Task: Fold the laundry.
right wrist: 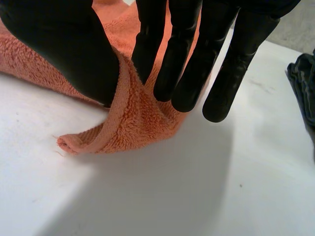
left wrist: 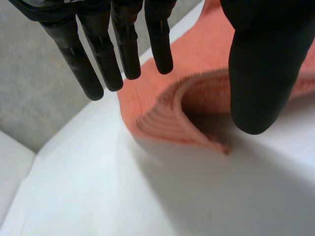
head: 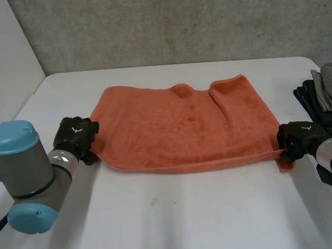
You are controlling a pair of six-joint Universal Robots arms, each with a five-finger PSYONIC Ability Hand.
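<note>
An orange towel (head: 183, 126) lies folded on the white table (head: 172, 220), its open edge toward me. My left hand (head: 76, 138) sits at the towel's near left corner. In the left wrist view its fingers (left wrist: 98, 64) are straight and spread from the thumb (left wrist: 261, 73), and the curled towel corner (left wrist: 197, 103) lies loose below them. My right hand (head: 299, 139) is at the towel's near right corner. In the right wrist view the thumb (right wrist: 64, 49) and the fingers (right wrist: 187, 59) pinch that corner (right wrist: 133, 128), which is lifted slightly off the table.
A stack of dark and grey folded clothes (head: 325, 95) stands at the table's right edge, just beyond my right hand; its dark edge (right wrist: 302, 83) lies beside that hand's fingers. A grey wall runs behind the table.
</note>
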